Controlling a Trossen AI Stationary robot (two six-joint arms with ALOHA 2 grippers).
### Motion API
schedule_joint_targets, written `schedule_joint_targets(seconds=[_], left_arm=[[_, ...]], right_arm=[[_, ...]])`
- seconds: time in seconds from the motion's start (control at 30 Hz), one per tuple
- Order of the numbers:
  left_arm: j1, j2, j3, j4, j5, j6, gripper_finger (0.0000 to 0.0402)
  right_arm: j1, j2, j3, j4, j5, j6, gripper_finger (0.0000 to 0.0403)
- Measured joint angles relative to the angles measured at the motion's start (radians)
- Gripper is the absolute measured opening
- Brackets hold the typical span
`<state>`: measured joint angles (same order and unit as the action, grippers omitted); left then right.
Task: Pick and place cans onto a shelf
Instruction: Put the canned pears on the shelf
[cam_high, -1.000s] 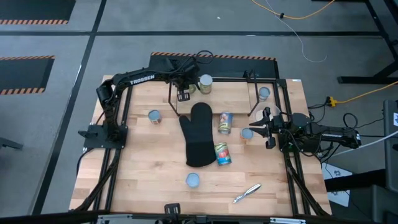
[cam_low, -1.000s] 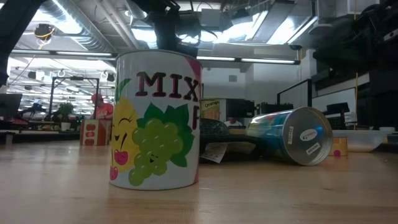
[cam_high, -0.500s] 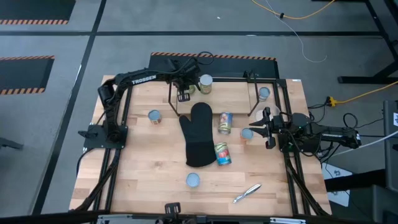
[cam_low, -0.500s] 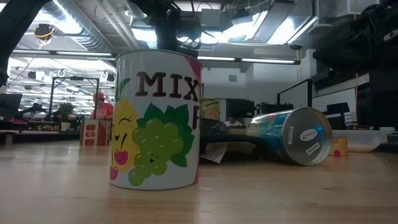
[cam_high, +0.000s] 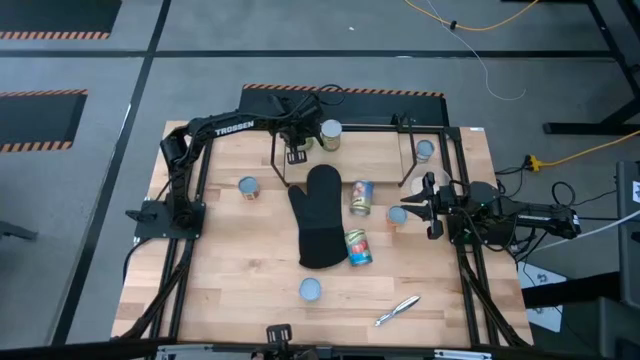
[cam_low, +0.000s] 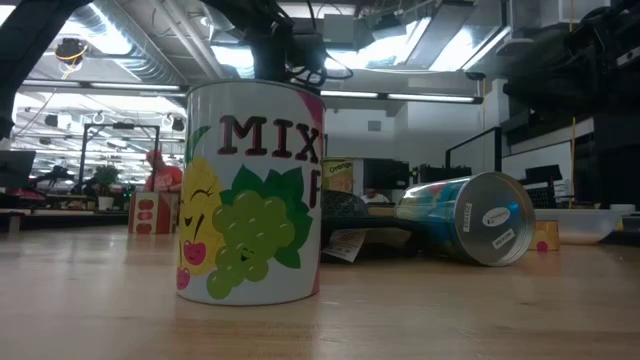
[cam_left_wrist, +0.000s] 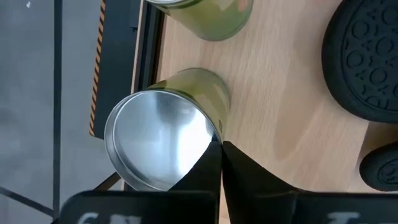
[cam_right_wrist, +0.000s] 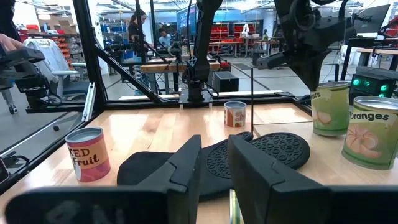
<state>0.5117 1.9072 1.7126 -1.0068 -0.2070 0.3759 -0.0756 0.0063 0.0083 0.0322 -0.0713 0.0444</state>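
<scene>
The table is carrying a black mitt with cans scattered round it — one at the far edge, on the shelf beside another. The left tool, fingers together and empty, is hovering by that can; next it needs opening over it. The right tool is waiting half-apart at the table's right edge near another can, seemingly empty.

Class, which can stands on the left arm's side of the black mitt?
The pale-blue-topped upright tin, alone between the black oven mitt and the left arm; the others sit elsewhere.
</scene>
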Motion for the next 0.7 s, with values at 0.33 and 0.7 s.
schedule_joint_targets(seconds=[0.33, 0.7], left_arm=[[0.0, 0.0, 0.0, 0.014, 0.001, 0.0, 0.0002], [0.0, 0.0, 0.0, 0.017, 0.003, -0.001, 0.0037]], right_arm=[[0.0, 0.0, 0.0, 0.0, 0.0, 0.0, 0.0084], [0.0, 0.0, 0.0, 0.0, 0.0, 0.0, 0.0084]])
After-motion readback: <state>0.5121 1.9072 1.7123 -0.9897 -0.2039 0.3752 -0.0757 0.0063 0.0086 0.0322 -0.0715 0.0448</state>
